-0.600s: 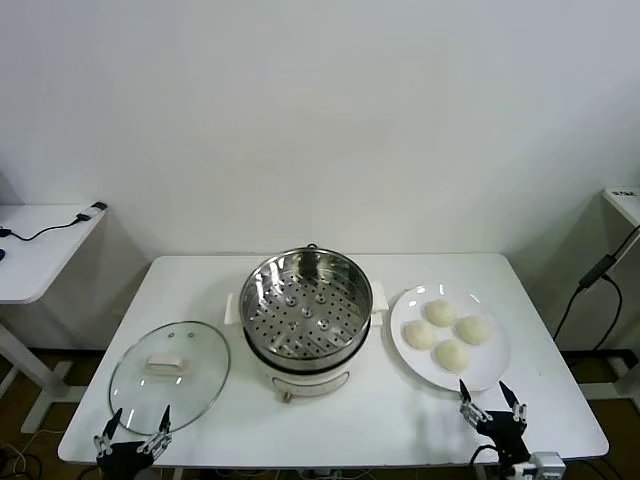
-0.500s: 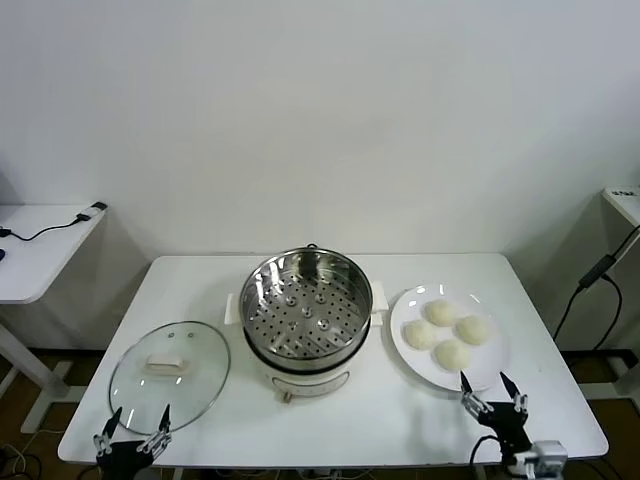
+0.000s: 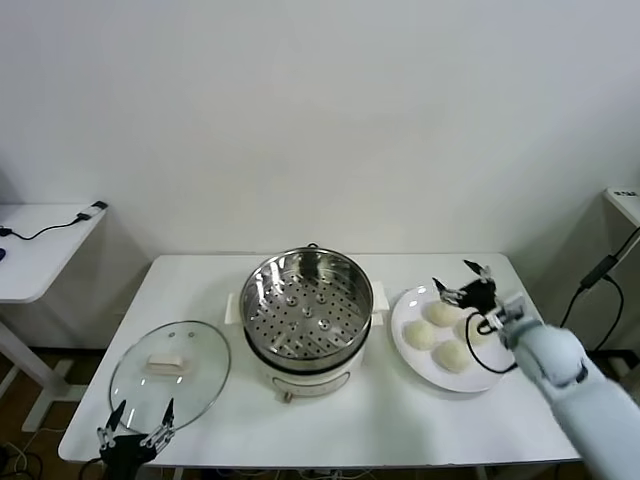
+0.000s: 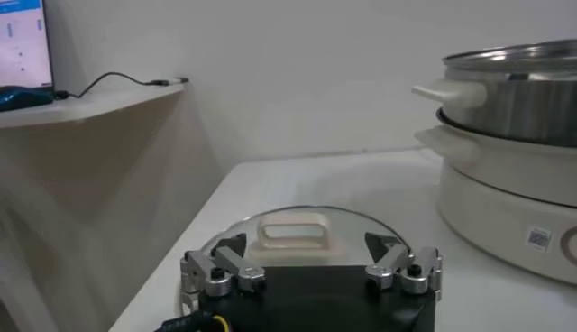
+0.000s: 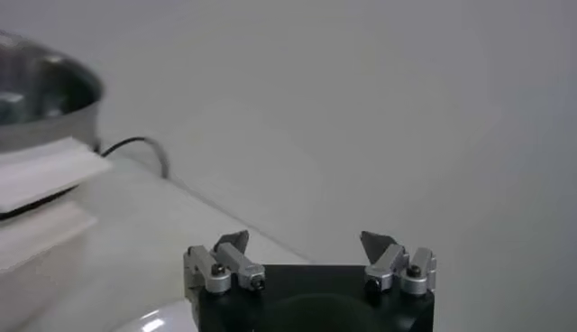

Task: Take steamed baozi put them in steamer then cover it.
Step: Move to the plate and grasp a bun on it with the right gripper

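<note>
Baozi (image 3: 441,334) seemingly under spread right gripper (image 3: 462,283)

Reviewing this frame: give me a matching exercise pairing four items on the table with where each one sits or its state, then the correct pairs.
Items:
1. cover
2. steamer
3. steamed baozi
4. right gripper

Places or states:
A. on the white plate
B. jaws open, above the plate's far edge
C. lying flat on the table, left of the pot
D. empty, centre of the table

Pairs: 1-C, 2-D, 3-A, 4-B
</note>
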Controlling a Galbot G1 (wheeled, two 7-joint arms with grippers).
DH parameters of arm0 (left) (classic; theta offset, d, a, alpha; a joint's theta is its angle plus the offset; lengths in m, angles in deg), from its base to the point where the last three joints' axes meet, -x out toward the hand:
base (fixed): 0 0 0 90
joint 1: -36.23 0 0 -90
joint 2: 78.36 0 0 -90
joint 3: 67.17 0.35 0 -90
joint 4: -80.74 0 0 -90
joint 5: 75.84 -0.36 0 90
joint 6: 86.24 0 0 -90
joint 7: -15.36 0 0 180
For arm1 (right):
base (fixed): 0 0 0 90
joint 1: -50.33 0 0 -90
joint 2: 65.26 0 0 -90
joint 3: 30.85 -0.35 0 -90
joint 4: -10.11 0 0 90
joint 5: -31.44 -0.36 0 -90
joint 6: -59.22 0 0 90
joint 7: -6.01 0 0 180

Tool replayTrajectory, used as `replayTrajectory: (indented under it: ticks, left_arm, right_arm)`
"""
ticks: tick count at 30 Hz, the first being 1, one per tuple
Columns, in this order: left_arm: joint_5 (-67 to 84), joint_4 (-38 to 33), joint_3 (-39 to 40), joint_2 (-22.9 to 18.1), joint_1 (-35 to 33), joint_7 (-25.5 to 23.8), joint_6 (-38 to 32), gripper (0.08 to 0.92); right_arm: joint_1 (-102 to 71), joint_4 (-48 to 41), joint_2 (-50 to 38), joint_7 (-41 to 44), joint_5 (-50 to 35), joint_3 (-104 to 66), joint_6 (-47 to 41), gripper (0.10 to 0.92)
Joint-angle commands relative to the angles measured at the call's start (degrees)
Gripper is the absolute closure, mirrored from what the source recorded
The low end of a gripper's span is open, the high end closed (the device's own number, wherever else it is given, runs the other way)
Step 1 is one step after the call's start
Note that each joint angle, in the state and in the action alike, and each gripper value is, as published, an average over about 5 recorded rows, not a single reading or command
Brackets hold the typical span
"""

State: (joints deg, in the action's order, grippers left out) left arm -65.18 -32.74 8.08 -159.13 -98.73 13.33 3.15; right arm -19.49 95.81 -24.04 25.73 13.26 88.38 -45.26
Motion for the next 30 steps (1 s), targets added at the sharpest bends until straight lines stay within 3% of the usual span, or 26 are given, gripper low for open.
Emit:
replayTrajectory:
  ticks: [1,5,9,17,30]
  left_arm:
    - [0.0,0.2,0.1,-0.2,0.2,0.0,-0.3,0.177]
    - [0.1,0.6,0.3,-0.2,0.5,0.0,-0.6,0.177]
    - [0.1,1.3,0.6,-0.2,1.2,-0.1,-0.6,0.177]
    - [0.4,1.8,0.3,0.2,1.9,-0.4,-0.6,0.177]
    - [0.4,3.2,0.4,-0.1,2.8,-0.4,-1.0,0.177]
  right_arm:
    - [64.2,-24.8,-11.9,37.7,7.2,56.3,11.5,0.203]
    - [75.5,-32.1,-8.1,49.1,7.3,69.3,19.7,0.203]
    - [79.7,-33.6,-3.7,52.5,4.9,78.1,19.7,0.203]
    - [71.9,-34.1,5.6,48.0,-0.8,83.7,11.4,0.203]
    - [58.6,-44.2,15.2,44.1,1.6,78.0,7.4,0.203]
